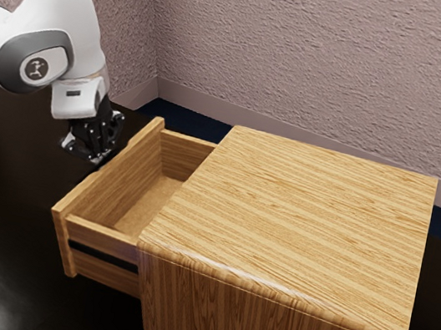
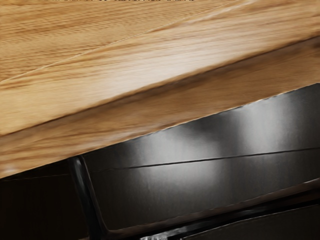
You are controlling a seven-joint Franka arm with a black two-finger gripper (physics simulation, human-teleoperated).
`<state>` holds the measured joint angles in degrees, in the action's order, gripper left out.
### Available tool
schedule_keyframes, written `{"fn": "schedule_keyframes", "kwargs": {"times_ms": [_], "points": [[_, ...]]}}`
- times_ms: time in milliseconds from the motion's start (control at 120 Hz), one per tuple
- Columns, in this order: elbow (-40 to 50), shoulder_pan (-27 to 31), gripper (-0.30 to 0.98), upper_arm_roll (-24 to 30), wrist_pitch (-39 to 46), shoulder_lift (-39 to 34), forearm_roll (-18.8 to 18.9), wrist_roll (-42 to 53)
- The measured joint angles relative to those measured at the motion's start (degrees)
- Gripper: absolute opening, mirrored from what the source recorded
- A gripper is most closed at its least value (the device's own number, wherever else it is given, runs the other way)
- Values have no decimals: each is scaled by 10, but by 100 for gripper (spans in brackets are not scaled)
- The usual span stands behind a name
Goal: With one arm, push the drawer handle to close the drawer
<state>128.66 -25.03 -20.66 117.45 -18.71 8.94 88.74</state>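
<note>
Drawers (image 1: 126,183) number one, open, beside one hand (image 1: 96,158) whose spread I cannot tell.

Handle (image 2: 86,195) cut off in wrist view, cabinet (image 1: 304,221) in exterior.

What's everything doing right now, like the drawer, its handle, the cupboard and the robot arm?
Drawer: open, sticking out of the cupboard.
Handle: on the drawer's outer side, close to the gripper.
Cupboard: standing upright.
Robot arm: bent, reaching down outside the drawer.
</note>
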Motion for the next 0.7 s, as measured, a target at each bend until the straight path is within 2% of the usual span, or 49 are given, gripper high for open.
{"fn": "schedule_keyframes", "kwargs": {"times_ms": [700], "points": [[-9,1,-9,89,12,1,-43,-11]]}}
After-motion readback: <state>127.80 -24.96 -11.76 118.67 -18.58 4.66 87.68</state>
